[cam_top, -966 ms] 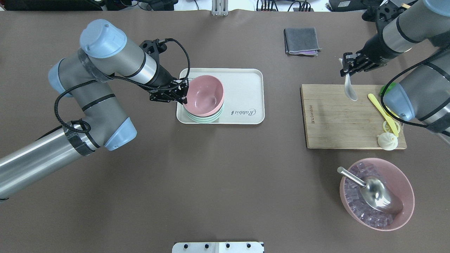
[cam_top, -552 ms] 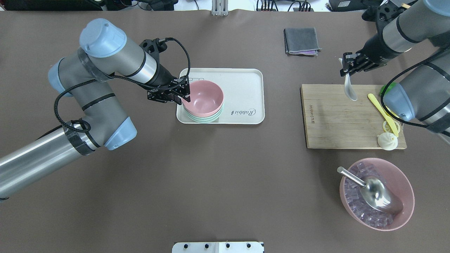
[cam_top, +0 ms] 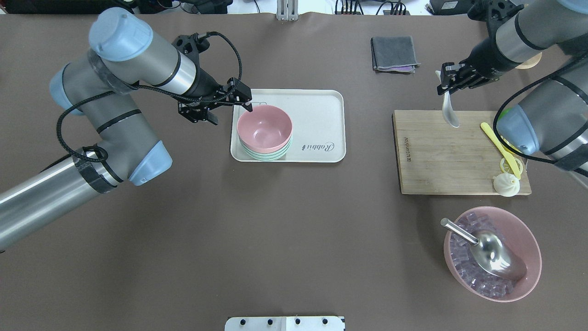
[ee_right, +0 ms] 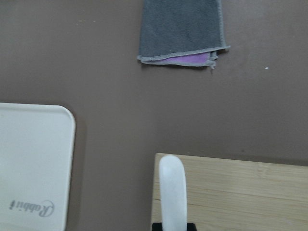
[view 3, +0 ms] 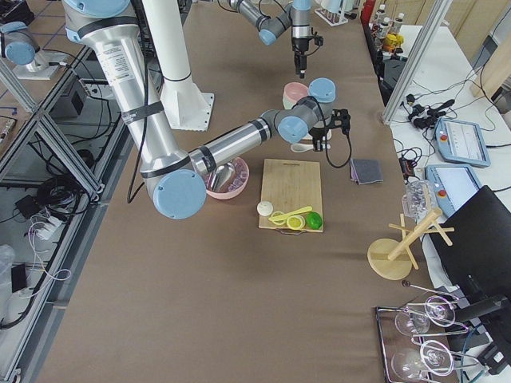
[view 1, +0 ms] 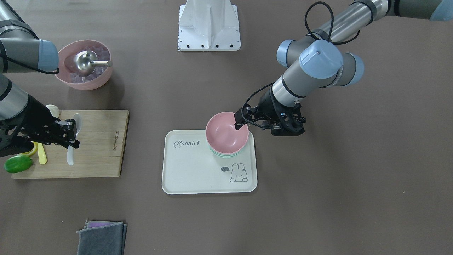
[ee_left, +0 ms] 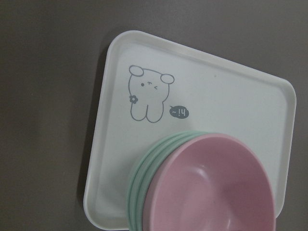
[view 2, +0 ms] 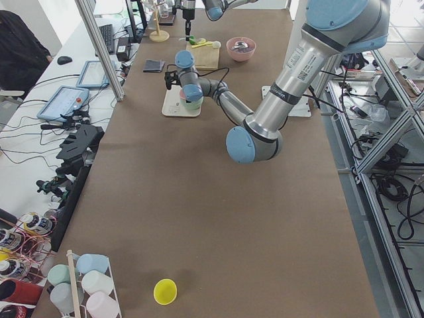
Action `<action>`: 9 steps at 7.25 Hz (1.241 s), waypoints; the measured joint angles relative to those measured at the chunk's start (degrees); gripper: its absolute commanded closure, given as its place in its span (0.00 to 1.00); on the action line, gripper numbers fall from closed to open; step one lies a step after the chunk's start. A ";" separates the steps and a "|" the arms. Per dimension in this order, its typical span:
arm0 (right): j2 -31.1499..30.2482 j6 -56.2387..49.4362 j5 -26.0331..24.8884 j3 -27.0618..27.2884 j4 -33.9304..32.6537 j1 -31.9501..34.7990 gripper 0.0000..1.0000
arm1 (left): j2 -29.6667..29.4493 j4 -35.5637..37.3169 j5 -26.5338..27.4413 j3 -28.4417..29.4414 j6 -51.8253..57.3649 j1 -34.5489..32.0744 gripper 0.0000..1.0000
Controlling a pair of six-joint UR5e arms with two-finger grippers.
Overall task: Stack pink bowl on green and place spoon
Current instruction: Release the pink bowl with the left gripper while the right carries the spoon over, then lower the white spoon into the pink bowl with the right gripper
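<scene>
The pink bowl sits nested on the stack of green bowls at the left end of the white tray. It also shows in the front view and the left wrist view. My left gripper is open and empty, just off the bowl's left rim and apart from it. My right gripper is shut on the handle of a white spoon, which hangs over the far edge of the wooden board. The spoon also shows in the right wrist view.
On the board lie a yellow knife and a white garlic bulb. A pink bowl of ice cubes with a metal scoop stands at the front right. A folded grey cloth lies beyond the board.
My left gripper let go of the pink bowl's rim, opened and drew back to the left. The bowl now sits level on the green stack. My right gripper moved the spoon slightly left and farther away.
</scene>
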 measured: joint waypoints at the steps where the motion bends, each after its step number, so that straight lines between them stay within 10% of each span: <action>1: 3.06 5.43 1.90 0.45 -0.03 -0.23 1.00 | 2.68 0.39 -1.83 -2.77 0.20 -3.06 0.02; 3: 9.57 17.01 0.85 1.07 0.03 -5.19 1.00 | 12.01 0.56 -3.62 -9.10 4.94 -9.86 0.02; 6: 18.80 27.09 -15.40 -2.97 0.50 -17.26 1.00 | 28.19 0.00 -3.91 -15.97 22.29 -17.74 0.02; 9: 25.84 28.14 -22.19 -11.88 1.79 -20.90 1.00 | 33.22 -0.33 -3.90 -17.18 28.67 -20.30 0.02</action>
